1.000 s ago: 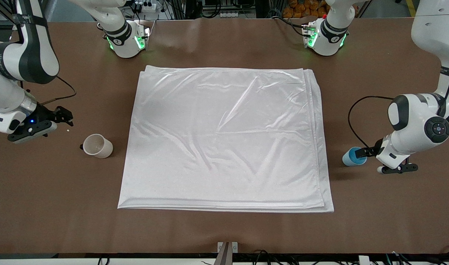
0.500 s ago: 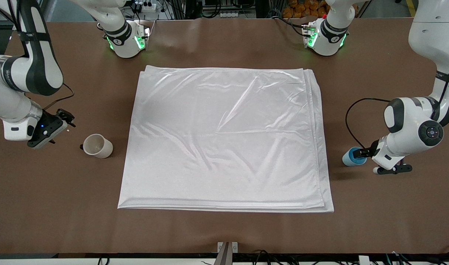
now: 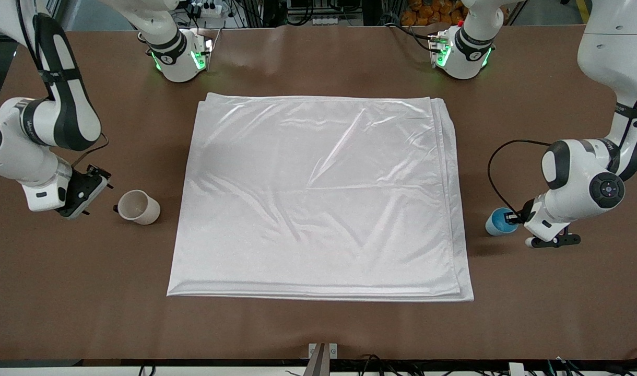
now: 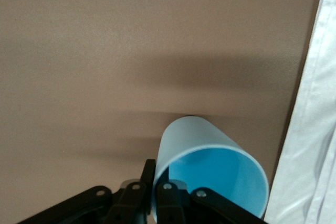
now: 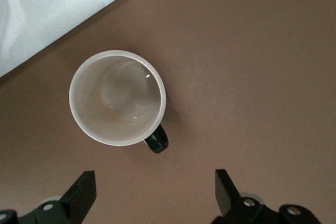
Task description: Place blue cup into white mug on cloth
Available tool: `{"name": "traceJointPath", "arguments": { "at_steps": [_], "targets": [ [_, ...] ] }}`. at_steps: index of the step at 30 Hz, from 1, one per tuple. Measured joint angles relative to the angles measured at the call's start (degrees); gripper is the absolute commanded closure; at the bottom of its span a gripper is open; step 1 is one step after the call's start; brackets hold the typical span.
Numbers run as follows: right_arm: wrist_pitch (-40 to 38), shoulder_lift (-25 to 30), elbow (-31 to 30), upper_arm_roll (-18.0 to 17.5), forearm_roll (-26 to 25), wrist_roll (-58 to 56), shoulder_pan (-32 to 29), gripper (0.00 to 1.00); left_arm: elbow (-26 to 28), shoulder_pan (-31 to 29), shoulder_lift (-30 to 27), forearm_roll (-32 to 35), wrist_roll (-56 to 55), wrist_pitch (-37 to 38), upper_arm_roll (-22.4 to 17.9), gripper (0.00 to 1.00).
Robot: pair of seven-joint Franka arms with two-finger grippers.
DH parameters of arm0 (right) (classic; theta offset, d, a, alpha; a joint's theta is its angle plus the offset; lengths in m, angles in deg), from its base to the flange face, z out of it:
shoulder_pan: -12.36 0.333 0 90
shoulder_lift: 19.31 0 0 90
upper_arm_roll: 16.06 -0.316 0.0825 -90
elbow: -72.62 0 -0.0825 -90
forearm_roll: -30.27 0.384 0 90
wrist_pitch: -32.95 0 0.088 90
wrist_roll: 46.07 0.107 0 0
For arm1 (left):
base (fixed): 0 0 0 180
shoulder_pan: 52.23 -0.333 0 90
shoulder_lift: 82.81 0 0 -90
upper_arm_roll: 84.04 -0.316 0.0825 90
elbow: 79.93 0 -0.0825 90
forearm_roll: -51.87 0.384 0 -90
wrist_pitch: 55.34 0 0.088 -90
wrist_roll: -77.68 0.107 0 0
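The blue cup (image 3: 498, 221) sits on the bare table next to the cloth's edge at the left arm's end. My left gripper (image 3: 515, 218) is shut on the cup's wall; in the left wrist view (image 4: 156, 188) one finger is outside the cup (image 4: 210, 163) and one inside. The white mug (image 3: 138, 207) stands upright and empty on the bare table next to the cloth (image 3: 318, 193) at the right arm's end. My right gripper (image 3: 93, 189) is open and empty next to the mug. In the right wrist view (image 5: 155, 190) the mug (image 5: 117, 98) lies ahead, its black handle (image 5: 156, 141) toward the fingers.
The cloth lies wrinkled and folded across the middle of the brown table (image 3: 318, 329), with nothing on it. Both arm bases (image 3: 180, 57) (image 3: 462, 52) stand along the table's edge farthest from the front camera. A black cable (image 3: 498, 172) loops by the left arm.
My right arm has swung in and brought its open gripper close to the white mug. My left gripper has come down slightly and closed on the blue cup.
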Motion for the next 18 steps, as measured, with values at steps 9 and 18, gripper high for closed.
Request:
{"name": "traceJointPath", "arguments": {
  "at_steps": [9,18],
  "targets": [
    [2.12,-2.57,0.00,-0.02,0.00,-8.90,-0.55,0.00,-0.26,0.00,-0.03,0.00,-0.01,-0.26,0.18,1.00],
    [6.21,-4.91,0.00,-0.06,-0.01,-20.67,-0.49,0.00,-1.19,-0.02,-2.69,0.00,0.10,0.19,0.59,1.00]
  ]
}}
